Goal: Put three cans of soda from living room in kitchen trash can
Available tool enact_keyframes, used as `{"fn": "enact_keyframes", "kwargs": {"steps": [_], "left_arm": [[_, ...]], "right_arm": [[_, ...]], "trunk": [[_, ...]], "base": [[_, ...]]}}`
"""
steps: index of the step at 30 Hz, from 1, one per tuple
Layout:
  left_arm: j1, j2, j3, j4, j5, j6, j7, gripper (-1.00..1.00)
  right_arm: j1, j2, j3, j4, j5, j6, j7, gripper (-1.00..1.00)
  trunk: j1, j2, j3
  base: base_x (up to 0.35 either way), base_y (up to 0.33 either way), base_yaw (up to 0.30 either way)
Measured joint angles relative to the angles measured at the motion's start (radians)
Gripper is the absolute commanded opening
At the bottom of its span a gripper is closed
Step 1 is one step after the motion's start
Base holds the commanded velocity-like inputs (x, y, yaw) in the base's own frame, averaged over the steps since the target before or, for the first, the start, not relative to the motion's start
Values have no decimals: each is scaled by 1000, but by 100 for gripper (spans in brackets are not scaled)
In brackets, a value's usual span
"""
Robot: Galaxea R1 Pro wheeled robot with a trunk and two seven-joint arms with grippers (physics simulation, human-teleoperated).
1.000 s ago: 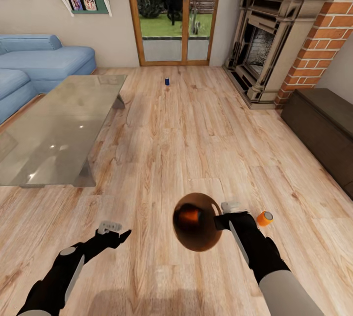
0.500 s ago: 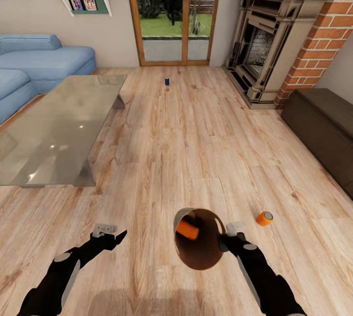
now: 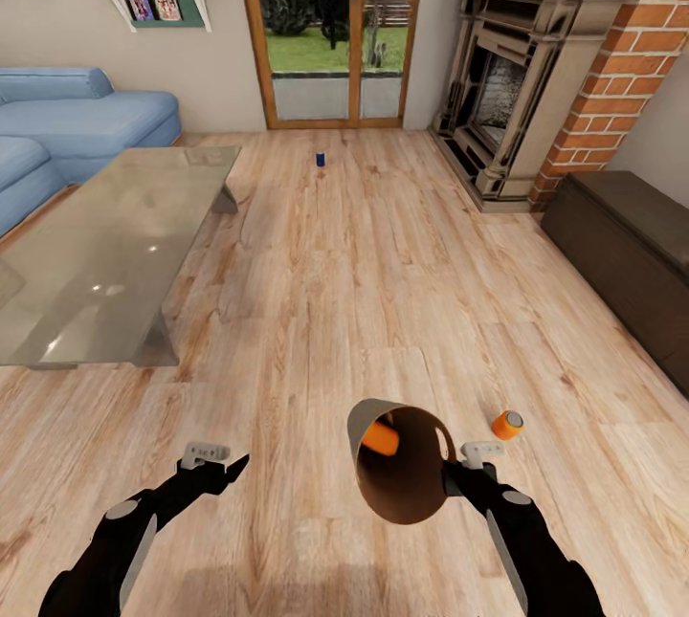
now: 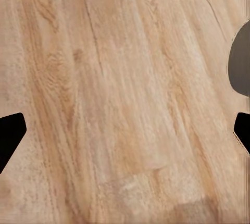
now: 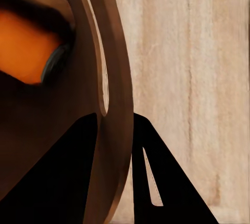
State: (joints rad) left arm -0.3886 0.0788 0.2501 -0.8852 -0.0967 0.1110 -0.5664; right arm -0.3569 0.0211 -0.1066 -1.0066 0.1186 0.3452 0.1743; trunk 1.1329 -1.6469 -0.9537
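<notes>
On the living room's pale wood floor (image 3: 383,244), the right gripper (image 3: 459,473) pinches the tapered coppery-brown wastebasket's rim (image 3: 402,473), an orange soda can (image 3: 381,439) inside. The wastebasket looks light and stiff, so a rim grip suits it. The left gripper (image 3: 218,462) hangs spread wide, empty.

— What's in the room?
— A blue sofa (image 3: 86,115) and glass coffee table (image 3: 105,249) on wooden floor (image 3: 383,292).
— And opposite?
— Brick fireplace (image 3: 536,72), dark bench (image 3: 627,239), glass doors (image 3: 330,24).

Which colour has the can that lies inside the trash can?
Bright orange. The can inside the trash can shows best in the right wrist view.
</notes>
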Motion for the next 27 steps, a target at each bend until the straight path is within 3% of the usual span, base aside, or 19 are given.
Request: {"fn": "enact_keyframes", "kwargs": {"steps": [13, 27], "left_arm": [[2, -1, 0, 0, 0, -1, 0, 100], [1, 1, 1, 0, -2, -2, 0, 100]], "right_arm": [[3, -2, -13, 0, 4, -1, -3, -100], [2, -3, -36, -1, 3, -1, -13, -100]], "trunk": [[0, 0, 0], [0, 0, 2]], "base": [[0, -270, -208], [0, -183, -221]]}}
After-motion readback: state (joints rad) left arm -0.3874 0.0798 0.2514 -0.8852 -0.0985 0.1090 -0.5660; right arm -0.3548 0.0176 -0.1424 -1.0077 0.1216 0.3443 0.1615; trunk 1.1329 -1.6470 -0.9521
